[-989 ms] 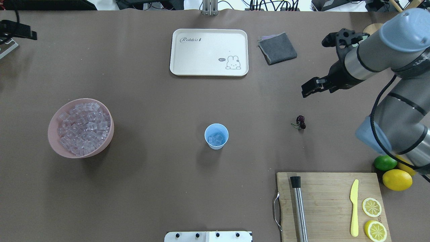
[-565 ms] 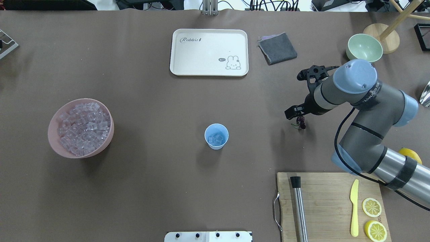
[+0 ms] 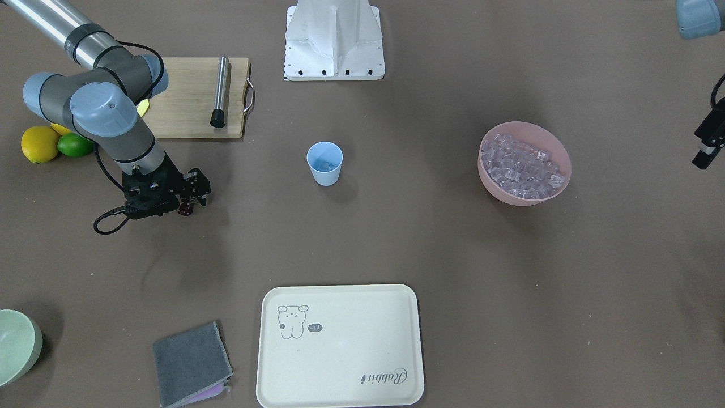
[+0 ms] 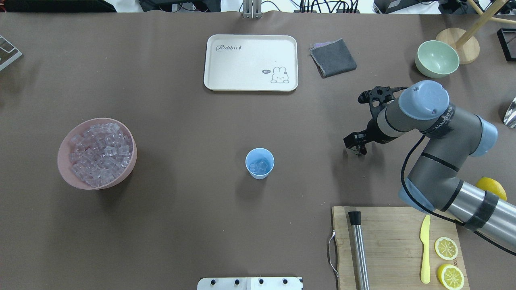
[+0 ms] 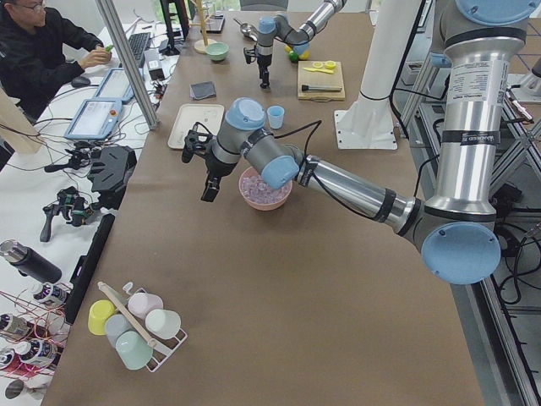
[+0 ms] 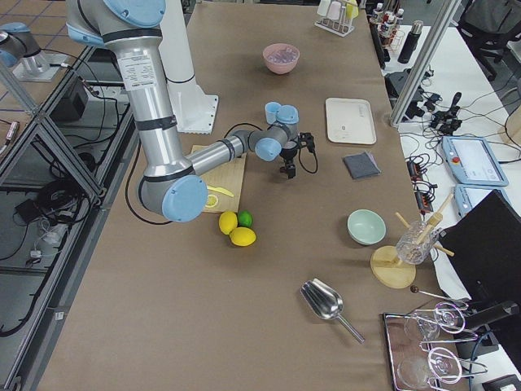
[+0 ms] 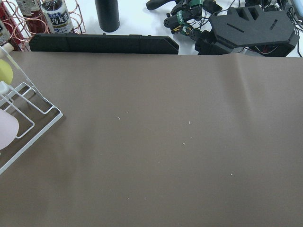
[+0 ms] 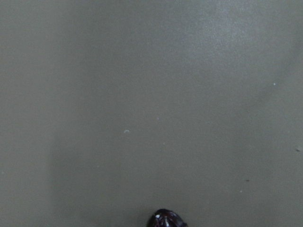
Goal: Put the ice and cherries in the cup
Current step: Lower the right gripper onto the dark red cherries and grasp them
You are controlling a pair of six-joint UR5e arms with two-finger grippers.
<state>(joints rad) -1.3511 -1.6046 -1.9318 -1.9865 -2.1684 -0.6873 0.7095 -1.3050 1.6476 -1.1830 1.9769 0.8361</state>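
Right arm is in low over the brown table (image 4: 181,225). The right gripper (image 4: 357,148) is down at the pair of tiny dark red cherries (image 3: 184,211), which lie on the table on the robot's right side. From overhead I get only a dark speck under the fingers. The right wrist view shows one glossy dark cherry at its bottom edge with bare table beyond and no fingers in frame. I cannot tell whether these fingers are spread or clenched on the fruit.

The small light-blue plastic cup (image 4: 247,161) stands upright mid-table, well apart from the cherries. A few clear ice cubes (image 4: 259,166) lie in its bottom. Many more fill the wide pink bowl (image 3: 524,198), well off to the robot's left.

The left gripper (image 3: 703,158) hangs at the table's left end, beyond the pink bowl and clear of it. The left wrist view gives mostly bare table. I cannot tell the state of its fingers.

Also on the table:
- A cream rectangular tray with a rabbit drawing (image 4: 242,68), with a folded grey cloth (image 4: 333,57) beside it.
- A pale green bowl (image 4: 423,66).
- A wooden cutting board (image 4: 395,233) carrying a steel rod with a black end (image 4: 359,253), a yellow plastic knife (image 4: 425,251) and two lemon halves (image 4: 446,248).
- A whole lemon (image 3: 39,144) touching a lime (image 3: 75,145), just beside the board.
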